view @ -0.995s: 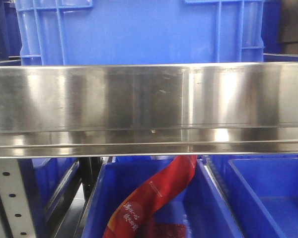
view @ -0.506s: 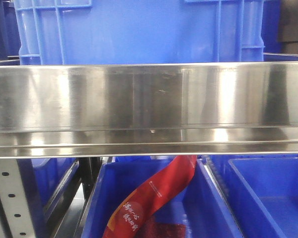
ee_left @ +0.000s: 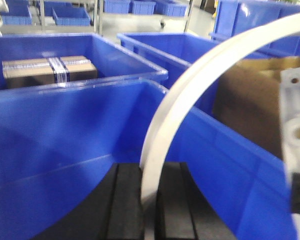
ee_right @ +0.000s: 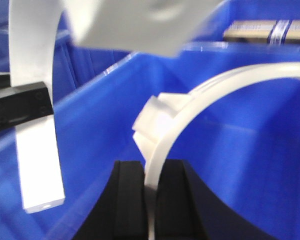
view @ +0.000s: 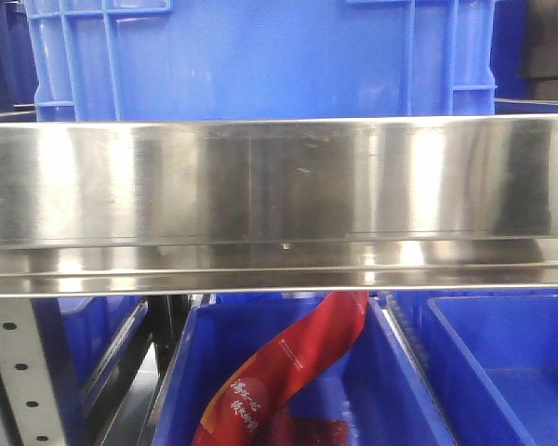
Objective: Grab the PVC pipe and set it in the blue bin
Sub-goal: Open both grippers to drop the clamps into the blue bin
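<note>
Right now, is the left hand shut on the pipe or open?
Shut: the left hand has its black fingers pressed against both sides of the white PVC pipe.

On my left claw (ee_left: 149, 205) I see two matte black fingers, flat and ridged along their length. My right claw (ee_right: 149, 200) has the same black pair; a black block with small screws (ee_right: 21, 105) sits at far left.

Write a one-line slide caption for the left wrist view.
Left gripper pinching a curved white pipe above a blue bin, with a taped cardboard box behind.
</note>
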